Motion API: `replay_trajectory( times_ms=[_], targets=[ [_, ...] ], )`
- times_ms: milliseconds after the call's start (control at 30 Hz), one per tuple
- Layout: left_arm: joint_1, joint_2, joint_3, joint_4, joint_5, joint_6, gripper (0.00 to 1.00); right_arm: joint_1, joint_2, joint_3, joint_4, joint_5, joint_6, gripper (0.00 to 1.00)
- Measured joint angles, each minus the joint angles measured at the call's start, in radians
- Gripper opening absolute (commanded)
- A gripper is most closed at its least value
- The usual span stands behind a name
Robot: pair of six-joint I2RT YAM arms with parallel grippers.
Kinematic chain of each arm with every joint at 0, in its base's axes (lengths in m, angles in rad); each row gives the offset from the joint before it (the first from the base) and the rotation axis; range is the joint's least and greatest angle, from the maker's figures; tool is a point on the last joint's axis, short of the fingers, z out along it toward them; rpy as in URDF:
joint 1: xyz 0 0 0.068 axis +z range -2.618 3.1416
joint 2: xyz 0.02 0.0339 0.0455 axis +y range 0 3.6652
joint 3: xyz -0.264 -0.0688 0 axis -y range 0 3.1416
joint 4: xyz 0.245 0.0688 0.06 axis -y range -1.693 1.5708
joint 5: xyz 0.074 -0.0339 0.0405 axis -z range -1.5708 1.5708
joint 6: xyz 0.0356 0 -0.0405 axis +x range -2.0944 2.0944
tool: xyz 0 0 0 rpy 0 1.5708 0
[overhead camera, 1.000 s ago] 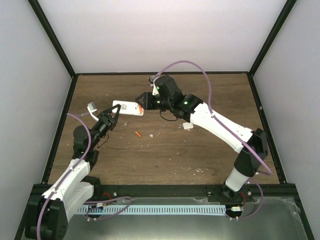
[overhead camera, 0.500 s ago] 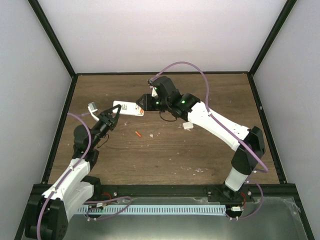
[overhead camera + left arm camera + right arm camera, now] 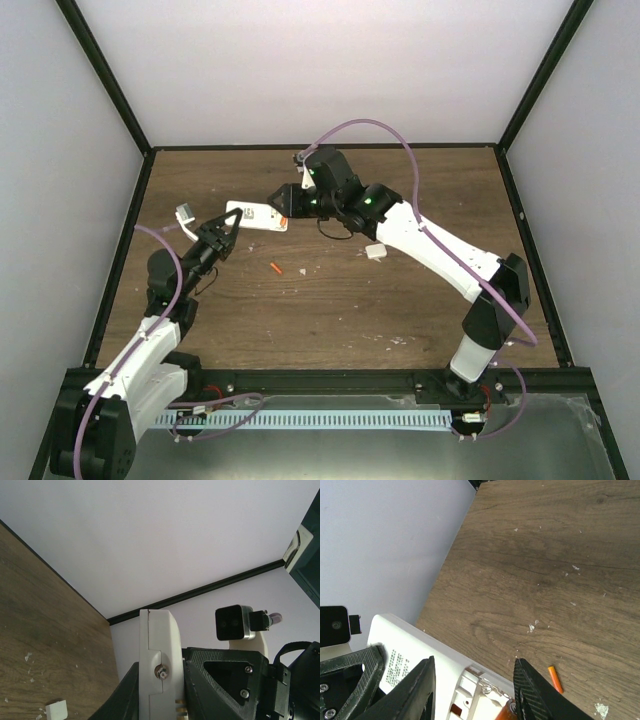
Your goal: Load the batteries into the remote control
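The white remote control (image 3: 252,215) is held in the air over the table's left side, its back up. My left gripper (image 3: 222,236) is shut on its left end; the left wrist view shows the remote (image 3: 152,645) edge-on between the jaws of my left gripper (image 3: 160,672). My right gripper (image 3: 284,205) is at the remote's right end, its fingers spread either side of the open battery compartment (image 3: 480,692). In the right wrist view my right gripper (image 3: 474,661) is open, and one orange battery (image 3: 505,713) lies in the compartment. A second battery (image 3: 275,268) (image 3: 554,678) lies on the table.
The small white square cover piece (image 3: 376,252) (image 3: 56,711) lies on the table under my right arm. White crumbs (image 3: 532,627) are scattered on the wood. Black frame posts and grey walls close in the back and sides.
My right gripper has opened slightly at the remote's right end. My left gripper and the remote have stayed where they were.
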Motion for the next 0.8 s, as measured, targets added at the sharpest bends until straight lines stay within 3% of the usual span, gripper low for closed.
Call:
replay_trajectory(
  times_ms=[800],
  targets=[
    [0.000, 0.003, 0.006, 0.001, 0.000, 0.000, 0.00, 0.000, 0.000, 0.000, -0.056, 0.037, 0.024, 0.41]
  ],
)
